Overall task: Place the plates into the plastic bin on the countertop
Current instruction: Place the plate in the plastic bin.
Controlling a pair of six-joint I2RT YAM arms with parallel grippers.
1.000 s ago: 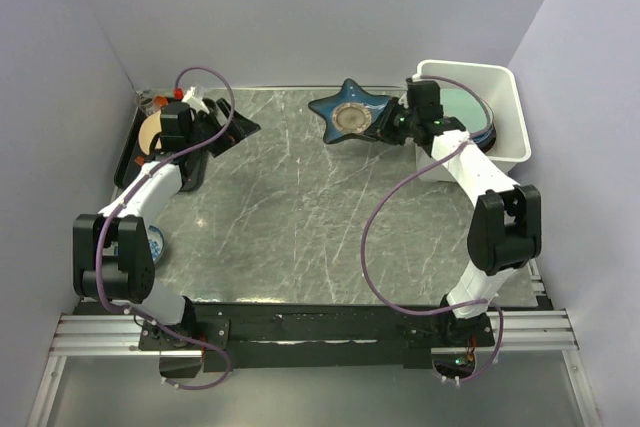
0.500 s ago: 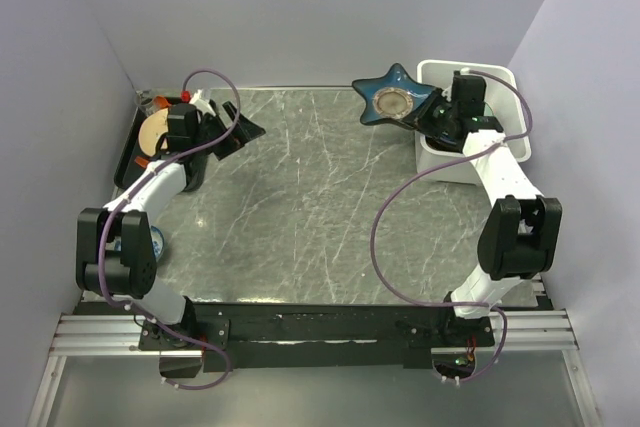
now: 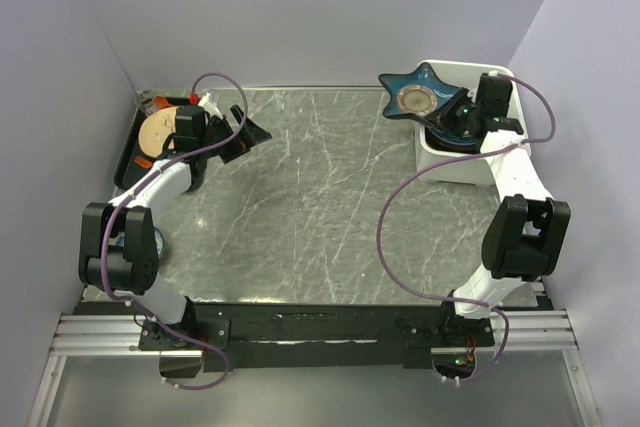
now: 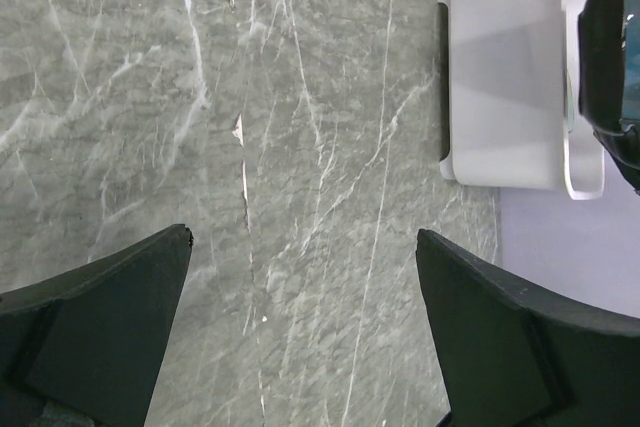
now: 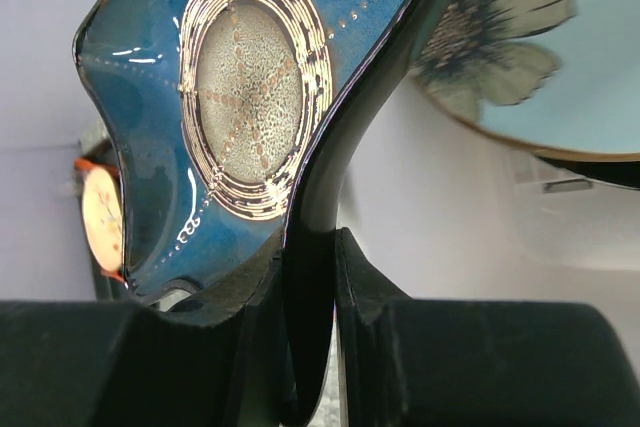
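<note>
I log: right gripper point(image 5: 312, 277) pinching blue star plate point(image 3: 420, 99) by its rim, tilted at white bin point(image 3: 455, 165) edge; flowered plate point(image 5: 560, 67) likely inside; left gripper point(image 4: 300, 247) spread wide above bench point(image 4: 150, 97).

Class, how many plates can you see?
4: star-shaped plate held by the right fingers at the bin, flowered plate inside it, tan plate on the tray, blue-and-white plate by the left arm. More may be hidden.

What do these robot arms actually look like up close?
Each arm has white tube links between chunky black joint housings; see the left arm and right arm. A thin purple cable loops along each. The left gripper and right gripper have broad matt black fingers.
</note>
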